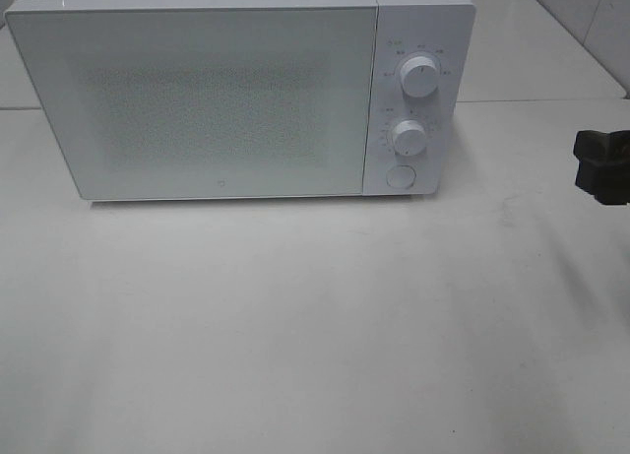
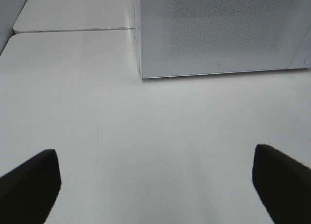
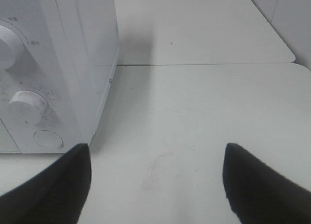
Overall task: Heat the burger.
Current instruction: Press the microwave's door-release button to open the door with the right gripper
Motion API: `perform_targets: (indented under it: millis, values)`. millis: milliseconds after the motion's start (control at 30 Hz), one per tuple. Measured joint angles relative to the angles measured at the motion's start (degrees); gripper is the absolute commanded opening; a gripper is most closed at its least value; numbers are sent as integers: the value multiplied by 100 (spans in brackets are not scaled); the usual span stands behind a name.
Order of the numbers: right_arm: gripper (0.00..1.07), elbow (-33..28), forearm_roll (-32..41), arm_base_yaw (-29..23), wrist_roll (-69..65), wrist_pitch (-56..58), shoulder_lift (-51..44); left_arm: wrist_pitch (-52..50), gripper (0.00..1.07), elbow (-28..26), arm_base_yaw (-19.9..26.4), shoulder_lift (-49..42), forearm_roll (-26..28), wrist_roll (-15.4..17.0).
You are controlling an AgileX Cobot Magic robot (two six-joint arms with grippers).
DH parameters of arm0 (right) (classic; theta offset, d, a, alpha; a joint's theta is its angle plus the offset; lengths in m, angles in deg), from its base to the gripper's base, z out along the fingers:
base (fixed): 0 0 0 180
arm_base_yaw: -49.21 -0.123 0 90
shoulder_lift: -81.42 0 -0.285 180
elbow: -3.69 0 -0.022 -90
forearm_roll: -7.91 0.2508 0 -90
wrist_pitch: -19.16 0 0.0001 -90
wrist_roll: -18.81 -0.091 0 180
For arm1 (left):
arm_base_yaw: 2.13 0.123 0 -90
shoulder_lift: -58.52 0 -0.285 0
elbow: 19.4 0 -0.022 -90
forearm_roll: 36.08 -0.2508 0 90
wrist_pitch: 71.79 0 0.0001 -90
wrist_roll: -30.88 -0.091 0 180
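Observation:
The burger is out of view in every frame. A white microwave [image 1: 197, 99] stands at the back of the table with its door shut, also seen as the microwave [image 2: 218, 29] and the microwave [image 3: 53, 63] in the wrist views. My left gripper [image 2: 155, 185] is open over bare table in front of the door, nothing between its fingers. My right gripper [image 3: 155, 180] is open to the right of the microwave's control panel, holding nothing. Only a black part of the right arm [image 1: 602, 166] shows at the right edge of the high view.
Two white knobs [image 1: 420, 78] [image 1: 407, 135] and a round button [image 1: 400, 175] sit on the microwave's right panel. The white table [image 1: 315, 326] stretches in front. A second tabletop [image 3: 194, 25] joins behind, with a seam between them.

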Motion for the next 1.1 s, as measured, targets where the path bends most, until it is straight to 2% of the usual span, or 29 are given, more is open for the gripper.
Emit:
perform_targets:
  millis: [133,233,267,333,400,433,533,567,633,767,833,933,1100]
  values:
    - [72,-74,103,0,0,-344,327,0,101,0,0,0,0,0]
    - [72,-80,401,-189,0,-630,636,0,101,0,0,0,0,0]
    - [72,-80,647,-464,138,-894,865,0,101,0,0,0,0,0]
    - [72,-80,756,-596,212,-1049,963,0,101,0,0,0,0,0]
    - [72,-80,1175,-1089,487,-1553,1324,0,101,0,0,0,0,0]
    - [72,-80,1175,-1089,487,-1553,1324,0,101,0,0,0,0,0]
    - [72,-74,2040,-1896,768,-2372,1960,0,101,0,0,0,0,0]
    - [72,-74,2040,-1896,768,-2372,1960,0,101,0,0,0,0,0]
    - [72,-69,2555,-2338,785,-2744,2263,0,101,0,0,0,0,0]
    - [72,-52,2888,-2613,785,-2871,2424,0,101,0,0,0,0,0]
    - [72,132,3369,-3094,831,-2962,2664,0,101,0,0,0,0,0]
    - [72,355,3633,-3386,963,-2985,2825,0,101,0,0,0,0,0]
    - [72,642,3776,-3673,1089,-2985,3037,0,101,0,0,0,0,0]
